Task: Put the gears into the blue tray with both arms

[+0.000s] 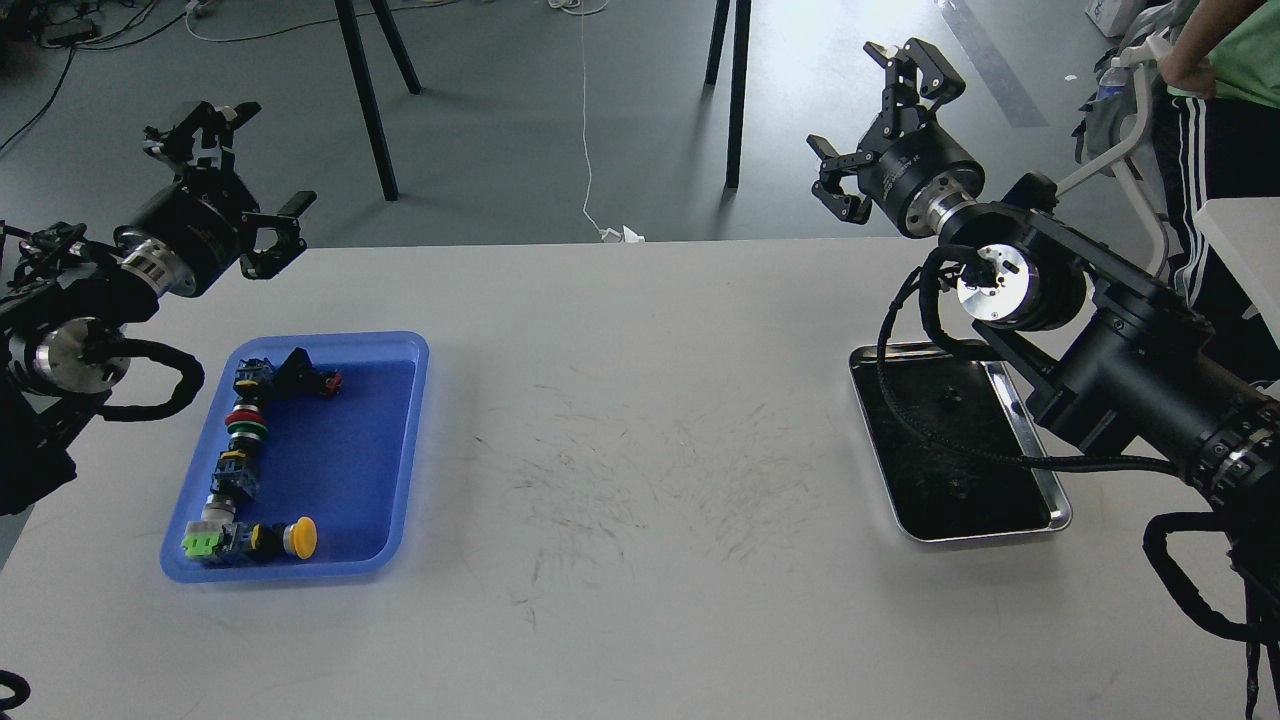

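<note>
The blue tray [340, 450] lies on the left of the white table, with a row of coloured push-button switches [240, 440] along its left side. Two tiny black gears [951, 396] rest on the dark inside of the silver metal tray [1040, 490] on the right; the second gear [958, 488] lies nearer me. My left gripper [232, 165] hovers open above the table's far left edge, beyond the blue tray. High over the far edge, my right gripper [878, 120] is open and empty, behind the metal tray.
Black stand legs [365, 90] and a white cable [588, 120] are on the floor beyond the table. A person [1215, 90] stands at the far right beside another white surface [1245, 240]. The right arm's cables hang over the metal tray.
</note>
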Motion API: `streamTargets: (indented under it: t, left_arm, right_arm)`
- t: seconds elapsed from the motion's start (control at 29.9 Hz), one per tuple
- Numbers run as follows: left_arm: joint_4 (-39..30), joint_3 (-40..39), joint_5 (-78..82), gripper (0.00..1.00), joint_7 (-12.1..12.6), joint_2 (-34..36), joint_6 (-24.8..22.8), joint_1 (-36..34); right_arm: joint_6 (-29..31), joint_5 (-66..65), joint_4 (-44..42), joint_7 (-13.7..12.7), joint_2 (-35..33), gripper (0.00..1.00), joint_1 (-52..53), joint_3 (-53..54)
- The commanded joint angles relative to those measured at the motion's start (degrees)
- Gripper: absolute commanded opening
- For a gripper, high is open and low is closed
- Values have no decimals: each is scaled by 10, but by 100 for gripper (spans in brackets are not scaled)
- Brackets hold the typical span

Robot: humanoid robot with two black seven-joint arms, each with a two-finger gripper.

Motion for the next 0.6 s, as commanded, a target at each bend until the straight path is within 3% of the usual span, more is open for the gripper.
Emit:
streamTargets:
  t: [0.0,0.57]
  left_arm:
    - [-2,0,3,99,0,0,0,-1]
    - [-11,0,4,99,1,0,0,-9]
  right_arm:
    - [0,0,0,0,0,99,0,0]
    - [0,0,-1,0,0,99,-1,1]
